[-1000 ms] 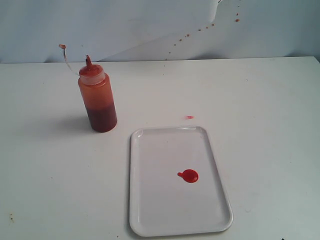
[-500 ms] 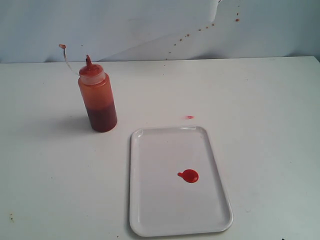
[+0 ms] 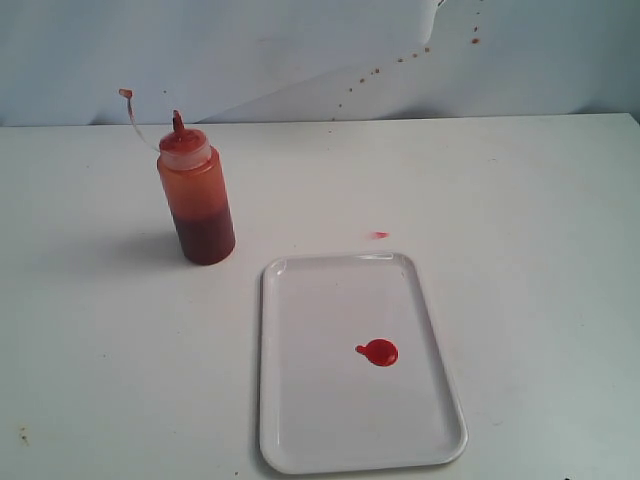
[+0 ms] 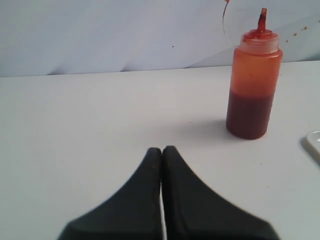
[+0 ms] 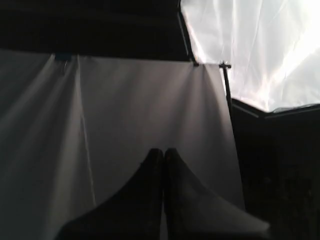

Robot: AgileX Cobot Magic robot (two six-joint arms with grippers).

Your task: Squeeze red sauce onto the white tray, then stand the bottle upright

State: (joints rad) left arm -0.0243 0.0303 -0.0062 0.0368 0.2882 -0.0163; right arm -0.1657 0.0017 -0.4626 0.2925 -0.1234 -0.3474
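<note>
Sauce [image 3: 379,352] blob right of centre on the tray [image 3: 310,405], bottle [image 3: 197,205] upright on the table [image 3: 520,200] near the tray's far left corner, left gripper [image 4: 161,149] pressed together, empty, facing it, right gripper [image 5: 163,150] likewise closed before a curtain [image 5: 150,100]

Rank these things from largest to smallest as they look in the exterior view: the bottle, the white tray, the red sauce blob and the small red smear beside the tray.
1. white tray, by far the largest
2. bottle
3. red sauce blob
4. red smear, the smallest and faint
</note>
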